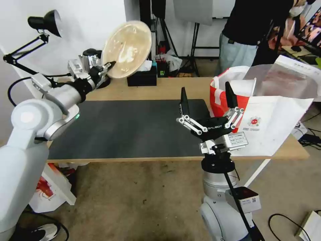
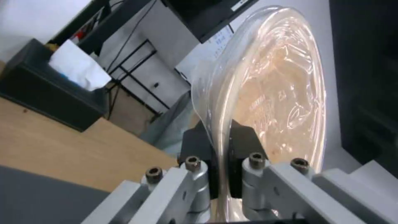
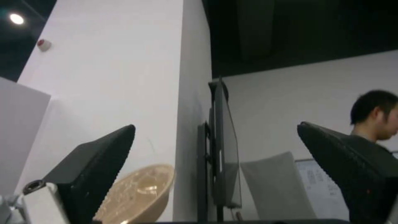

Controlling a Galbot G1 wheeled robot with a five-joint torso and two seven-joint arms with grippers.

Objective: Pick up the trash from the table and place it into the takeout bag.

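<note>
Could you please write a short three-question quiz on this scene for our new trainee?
1. True or false: the left pincer is shut on the beige lid.
2. The right pincer is: A) open, holding nothing; B) shut on a red cup; C) inside the takeout bag.
3. Which object stands on the table just behind the raised lid?

Key: 1 true; 2 A; 3 the black tissue box.
</note>
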